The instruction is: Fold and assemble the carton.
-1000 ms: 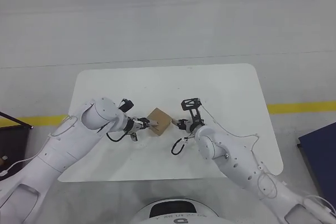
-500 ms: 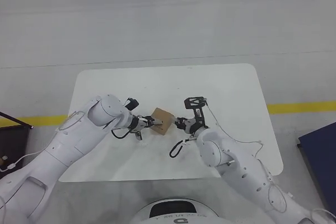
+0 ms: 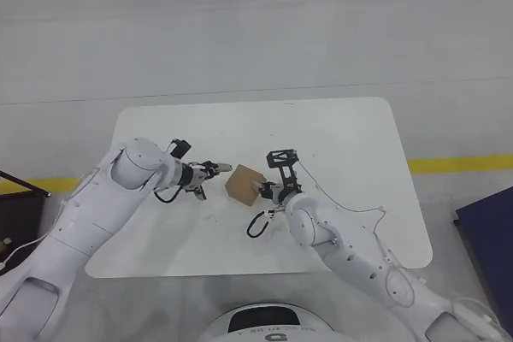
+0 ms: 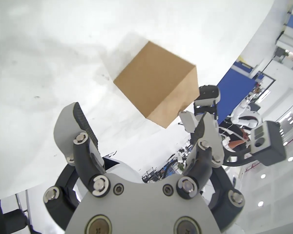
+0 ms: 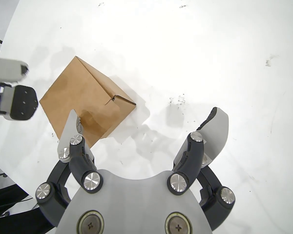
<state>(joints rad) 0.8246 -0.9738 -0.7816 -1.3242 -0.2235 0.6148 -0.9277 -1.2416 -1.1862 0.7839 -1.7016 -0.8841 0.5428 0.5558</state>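
A closed brown carton [image 3: 244,184] stands on the white table [image 3: 342,137], with one tucked flap edge showing in the right wrist view on the carton [image 5: 88,96]. My left gripper [image 3: 220,168] is open just to the carton's left and does not touch it; the left wrist view has the carton [image 4: 158,91] a little beyond the open left gripper [image 4: 131,113]. My right gripper [image 3: 268,190] is open at the carton's right side. One finger [image 5: 72,120] of the right gripper [image 5: 144,113] lies against the carton's near face; the other stands over bare table.
The table's near edge [image 3: 239,272] runs beneath both arms. On the floor, a black cart [image 3: 4,201] stands to the left and a dark blue object [image 3: 496,239] to the right. There is free tabletop beyond and to the right of the carton.
My left gripper has drawn back from the carton, up and to the left. The right gripper has shifted left, up against the carton. The carton has turned slightly.
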